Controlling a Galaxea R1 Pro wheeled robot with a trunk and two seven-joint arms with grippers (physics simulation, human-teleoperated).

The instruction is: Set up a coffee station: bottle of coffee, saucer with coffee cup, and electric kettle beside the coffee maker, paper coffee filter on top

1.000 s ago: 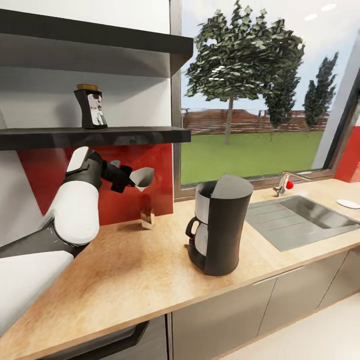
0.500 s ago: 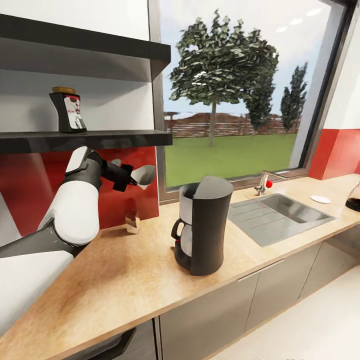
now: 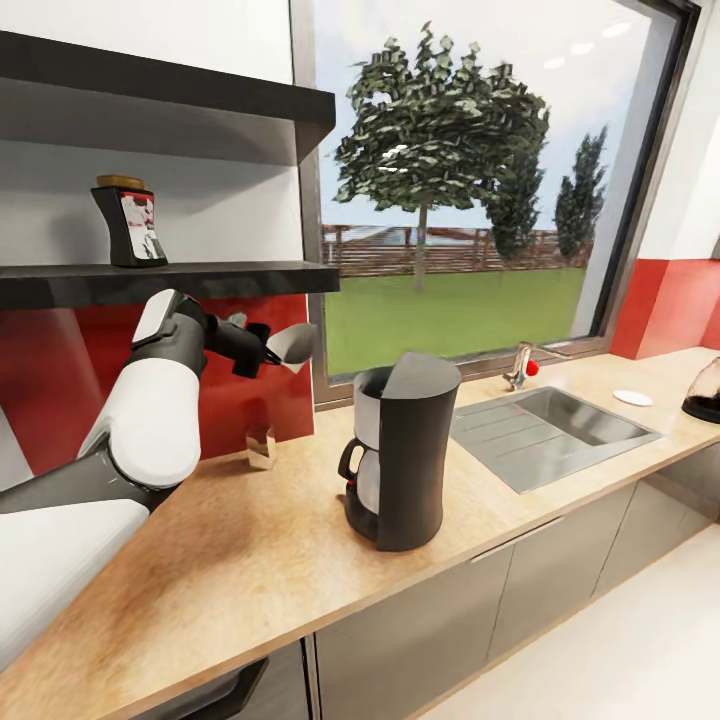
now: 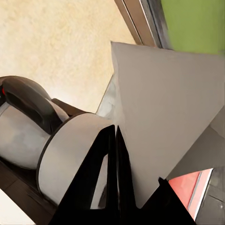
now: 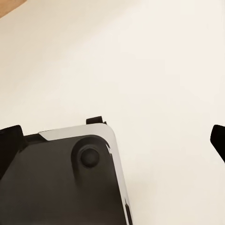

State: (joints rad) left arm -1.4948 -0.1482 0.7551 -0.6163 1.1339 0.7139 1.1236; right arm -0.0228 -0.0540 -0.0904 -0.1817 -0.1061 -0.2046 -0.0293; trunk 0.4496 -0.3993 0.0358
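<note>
In the head view my left gripper (image 3: 268,352) is shut on a grey paper coffee filter (image 3: 293,342), held in the air left of and above the black coffee maker (image 3: 402,450) on the wooden countertop (image 3: 250,560). The left wrist view shows the fingers (image 4: 105,187) pinching the filter (image 4: 164,112) with the coffee maker (image 4: 56,150) beneath. The bottle of coffee (image 3: 128,224) stands on the dark shelf (image 3: 200,278). A white saucer (image 3: 632,397) lies past the sink, and the kettle (image 3: 705,392) shows at the right edge. My right gripper (image 5: 115,138) is open, over pale floor.
A steel sink (image 3: 545,428) with a faucet (image 3: 520,365) is set in the counter right of the coffee maker. A small pale object (image 3: 262,447) stands against the red backsplash. A large window runs behind the counter. Grey cabinet fronts (image 3: 430,620) sit below.
The head camera has panned right, so the scene slid left and the kettle came into view. My left gripper with the filter has edged slightly up and toward the coffee maker.
</note>
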